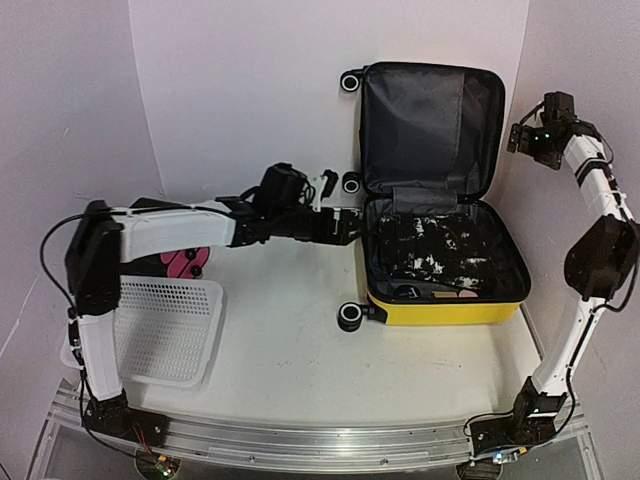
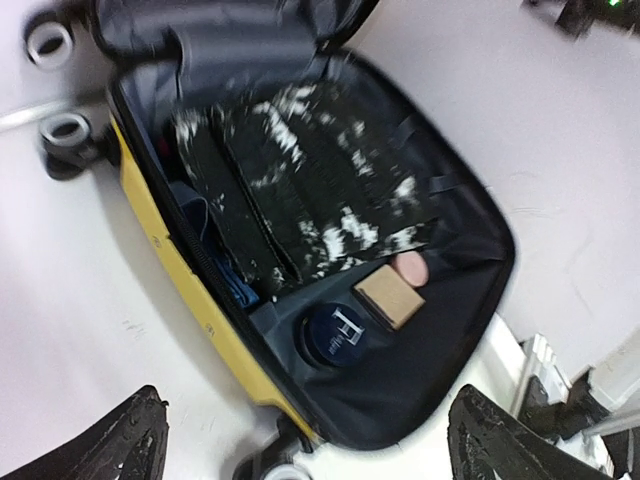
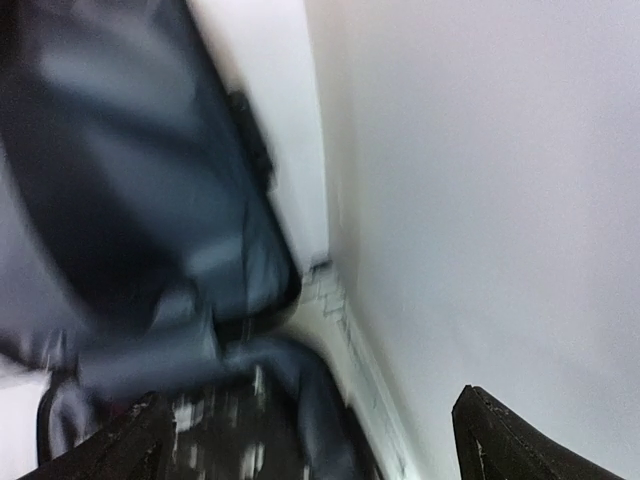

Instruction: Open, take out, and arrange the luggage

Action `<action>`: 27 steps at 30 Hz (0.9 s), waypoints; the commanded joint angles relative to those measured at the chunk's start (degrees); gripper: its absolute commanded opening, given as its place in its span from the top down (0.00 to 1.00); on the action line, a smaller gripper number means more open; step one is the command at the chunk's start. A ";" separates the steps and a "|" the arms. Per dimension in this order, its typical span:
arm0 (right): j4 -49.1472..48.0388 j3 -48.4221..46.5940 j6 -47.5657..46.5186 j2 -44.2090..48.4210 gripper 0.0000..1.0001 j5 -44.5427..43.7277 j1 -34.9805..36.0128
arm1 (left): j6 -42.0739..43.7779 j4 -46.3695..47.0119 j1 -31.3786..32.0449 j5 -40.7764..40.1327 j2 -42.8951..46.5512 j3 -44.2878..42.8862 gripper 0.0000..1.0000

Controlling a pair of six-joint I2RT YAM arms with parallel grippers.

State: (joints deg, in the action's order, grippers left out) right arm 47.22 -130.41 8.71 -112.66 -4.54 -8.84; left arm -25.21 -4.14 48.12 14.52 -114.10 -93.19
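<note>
Table (image 1: 290, 340) — white, walled in white at back and sides.

Luggage (image 1: 440, 310) — yellow hard shell, black wheels (image 1: 350, 317) on its left side. Lies open at the back right of the table, lid (image 1: 430, 120) stood upright near the back wall, dark grey lining facing forward. Holds, in the lower half, the packed goods listed below.

Basket (image 1: 165, 330) — white mesh plastic, at the front left of the table, beside the left arm.

Folded fabric (image 2: 310, 190) — black, flecked with white; fills most of the lower half.

Left hand (image 1: 345, 225) — hangs at the left edge of the luggage, fingers (image 2: 130, 440) spread wide, gripping nothing.

Right hand (image 1: 522, 138) — raised beside the right edge of the lid, fingers (image 3: 490, 425) spread wide, gripping nothing.

Pink-and-black item (image 1: 182, 262) — behind the basket, mostly hidden by the left arm.

Round tin (image 2: 335, 335) — dark blue, in the near corner of the lower half.

Tan block (image 2: 390, 297) — just beside the tin, touching the fabric's edge.
</note>
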 commanded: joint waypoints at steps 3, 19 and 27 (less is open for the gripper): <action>7.85 28.43 2.01 20.75 0.02 6.08 5.27 | 4.48 -0.72 -2.06 -0.74 22.65 18.32 0.02; 14.85 60.60 12.66 57.35 0.02 28.58 8.21 | -10.65 -29.66 -3.73 -21.96 67.46 48.24 0.01; 12.68 63.18 14.01 58.74 0.02 29.67 8.14 | -13.10 -31.55 -3.73 -20.99 60.44 49.80 0.03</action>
State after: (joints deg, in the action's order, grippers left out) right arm 62.30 -67.88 22.44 -52.82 25.26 -0.34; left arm -35.88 -34.46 44.60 -5.37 -49.32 -43.42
